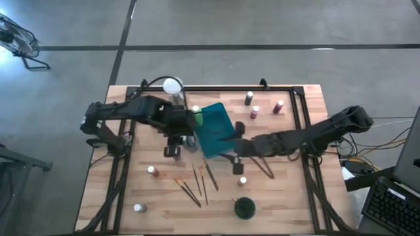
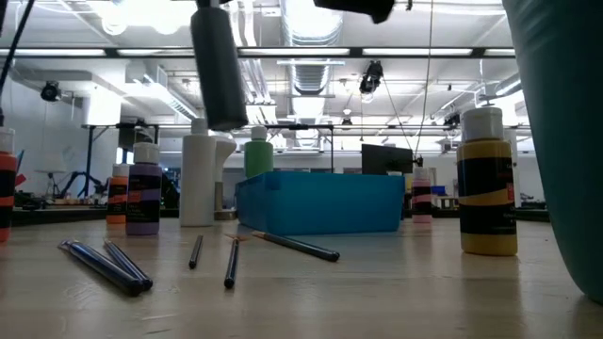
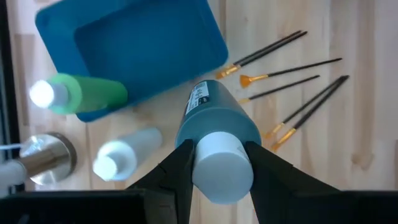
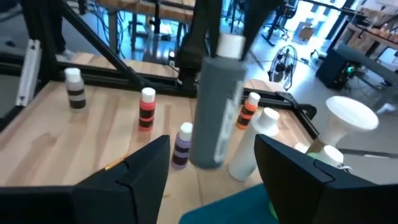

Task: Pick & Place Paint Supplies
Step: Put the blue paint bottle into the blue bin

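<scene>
My left gripper (image 3: pixel 219 152) is shut on a grey-teal bottle (image 3: pixel 217 115) with a white cap, held above the table just left of the teal tray (image 1: pixel 213 128). In the low view the bottle (image 2: pixel 217 66) hangs well clear of the tabletop. My right gripper (image 4: pixel 214 171) is open and touches nothing; it sits over the tray's near right corner (image 1: pixel 235 149), facing the held bottle (image 4: pixel 216 106). Thin brushes (image 1: pixel 197 183) lie flat on the wood near the near edge. A green bottle (image 3: pixel 81 93) stands at the tray's edge, and a white bottle (image 3: pixel 124 155) stands beside it. My left gripper pinches the bottle's white cap (image 3: pixel 221 171) between its two fingers (image 3: pixel 177 168), one on each side. The fingers come from above, pointing down. The bottle hangs below them, cap uppermost and slightly tilted, with its base (image 2: pixel 226 121) lifted clear of the table.
The white globe on a metal base (image 1: pixel 172 85) stands behind my left gripper. Small bottles stand at the far right (image 1: pixel 255 111), near left (image 1: pixel 152 172) and near middle (image 1: pixel 242 181). A large green cup (image 1: pixel 244 208) stands at the near edge. Black frame rails (image 1: pixel 298 105) border the table.
</scene>
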You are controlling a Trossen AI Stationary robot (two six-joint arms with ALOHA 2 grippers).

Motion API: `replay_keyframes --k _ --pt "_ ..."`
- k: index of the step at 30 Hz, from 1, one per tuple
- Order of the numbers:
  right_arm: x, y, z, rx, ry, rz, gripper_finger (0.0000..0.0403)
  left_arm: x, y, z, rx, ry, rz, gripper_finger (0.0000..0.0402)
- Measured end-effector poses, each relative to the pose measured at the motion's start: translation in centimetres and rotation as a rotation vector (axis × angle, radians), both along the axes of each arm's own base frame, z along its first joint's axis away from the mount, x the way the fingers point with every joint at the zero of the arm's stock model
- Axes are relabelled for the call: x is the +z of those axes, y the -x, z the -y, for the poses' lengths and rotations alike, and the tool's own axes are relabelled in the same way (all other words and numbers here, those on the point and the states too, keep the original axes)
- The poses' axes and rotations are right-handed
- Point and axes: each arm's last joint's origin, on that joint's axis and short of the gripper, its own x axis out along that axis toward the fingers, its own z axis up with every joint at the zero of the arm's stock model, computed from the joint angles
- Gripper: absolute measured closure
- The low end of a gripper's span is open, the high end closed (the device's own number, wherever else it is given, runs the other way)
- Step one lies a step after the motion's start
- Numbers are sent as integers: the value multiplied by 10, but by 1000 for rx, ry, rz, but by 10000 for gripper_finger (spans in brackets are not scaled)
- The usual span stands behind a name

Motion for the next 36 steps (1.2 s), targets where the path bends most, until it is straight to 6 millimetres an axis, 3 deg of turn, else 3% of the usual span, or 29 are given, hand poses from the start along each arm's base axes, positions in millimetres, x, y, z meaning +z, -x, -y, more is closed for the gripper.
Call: replay_keyframes --k 6,18,29,36 --pt "0 -18 3 -25 -8 -2 145 8 -18 1 -102 -33 26 279" --pt "-12 -13 17 -83 -60 14 115 18 -56 -7 -242 -112 74 279" --pt "-6 -19 35 -36 -106 78 145 19 -62 -7 -266 -117 87 279" --pt "-9 -19 36 -29 -120 53 158 19 -62 -7 -264 -114 87 279"
